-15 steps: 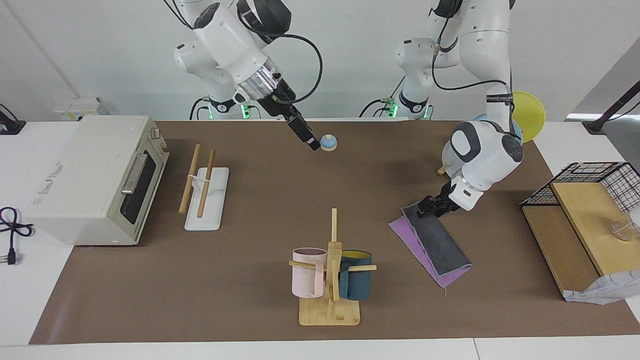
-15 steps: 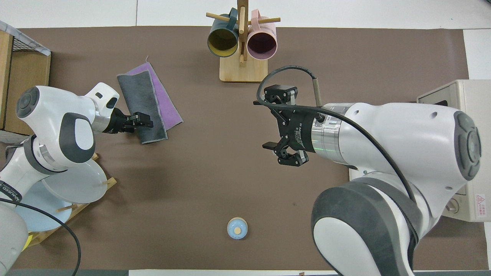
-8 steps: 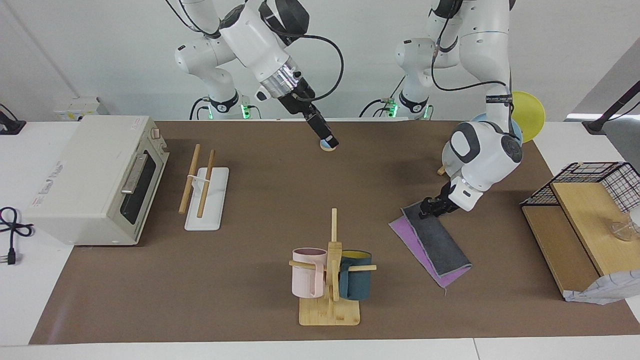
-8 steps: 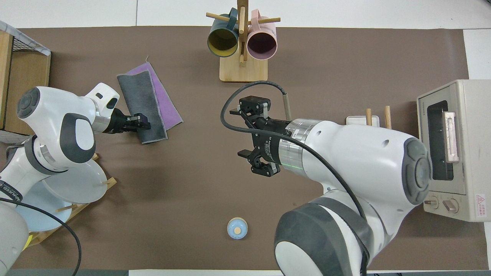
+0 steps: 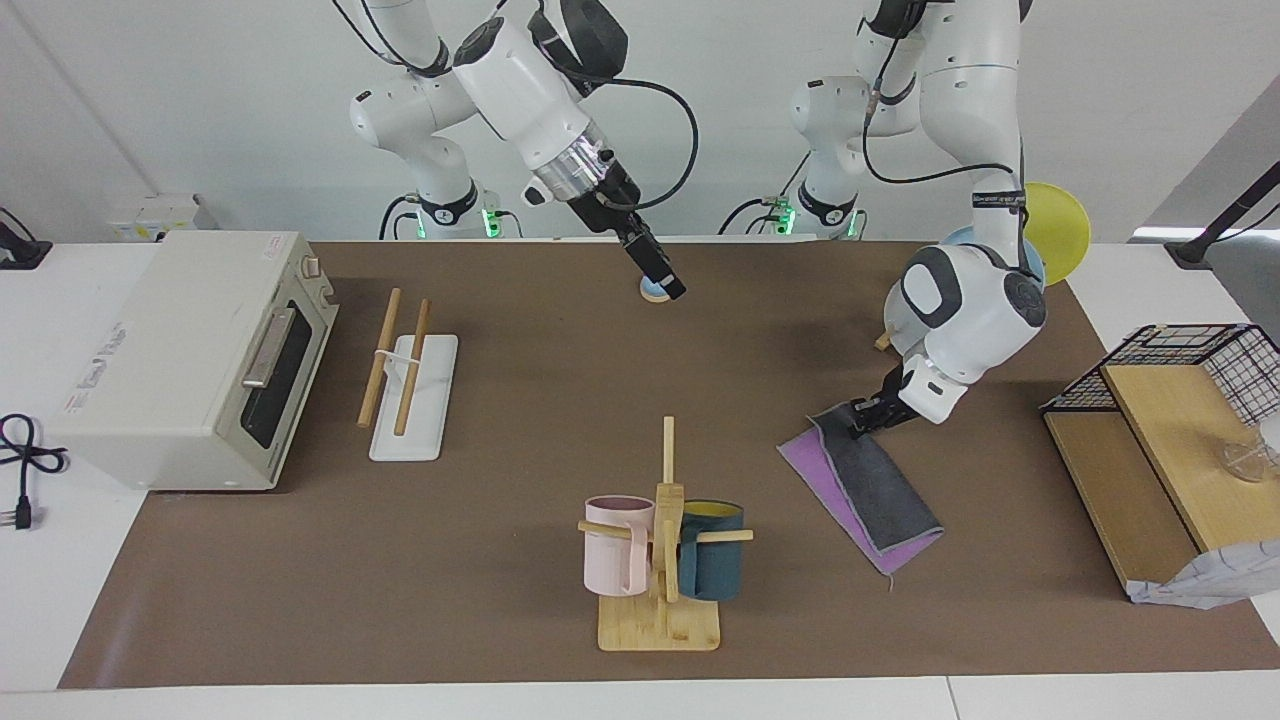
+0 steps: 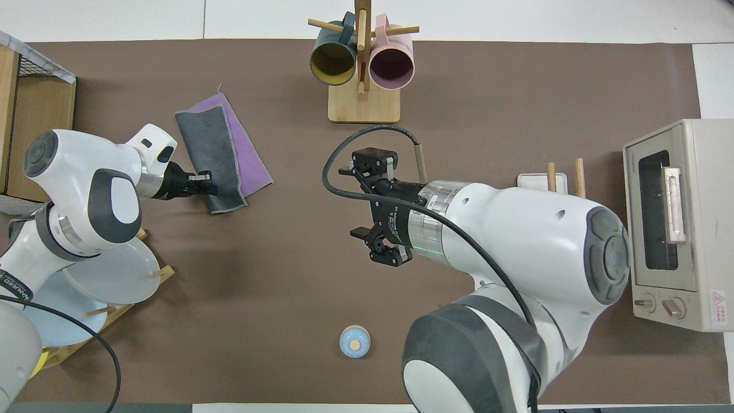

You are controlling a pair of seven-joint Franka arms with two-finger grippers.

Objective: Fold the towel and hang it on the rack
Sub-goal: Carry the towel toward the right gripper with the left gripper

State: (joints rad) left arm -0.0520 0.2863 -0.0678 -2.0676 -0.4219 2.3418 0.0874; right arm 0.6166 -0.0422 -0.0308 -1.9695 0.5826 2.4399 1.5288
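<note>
- Towel (image 5: pixel 860 485) lies folded, grey face over purple, at the mug tree's (image 5: pixel 662 540) three o'clock in the facing view.
- Our left gripper (image 5: pixel 862 418) is clamped on its grey corner nearest the robots.
- Our right gripper (image 6: pixel 373 215), jaws spread and empty, waits above mid-table.
- We should lift slowly, keeping both layers pinched, then carry toward the rack (image 5: pixel 410 385) by the toaster oven (image 5: pixel 190 360), draping evenly across a rod.
</note>
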